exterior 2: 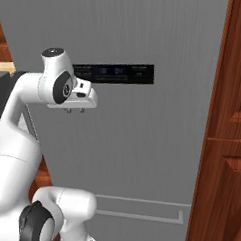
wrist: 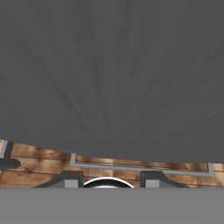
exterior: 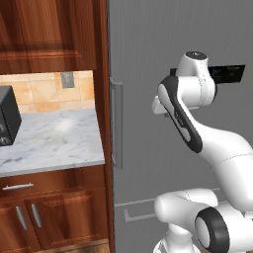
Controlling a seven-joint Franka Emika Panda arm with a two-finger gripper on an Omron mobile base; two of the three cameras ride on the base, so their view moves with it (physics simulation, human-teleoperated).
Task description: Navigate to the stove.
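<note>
From the left base view, we face a tall grey refrigerator point(exterior: 148, 49) with a vertical handle point(exterior: 116, 123), wood cabinetry point(exterior: 49, 24) to its left and a marble counter point(exterior: 54, 136) carrying a black appliance point(exterior: 7, 116) cut off at the edge. From the right base view, the refrigerator's dark display panel point(exterior 2: 115, 73) sits behind the arm. In the hand view, the gripper point(wrist: 109, 181) points down the grey door; its fingertips point(wrist: 70, 179) stand apart, holding nothing. We cannot see the stove from here.
</note>
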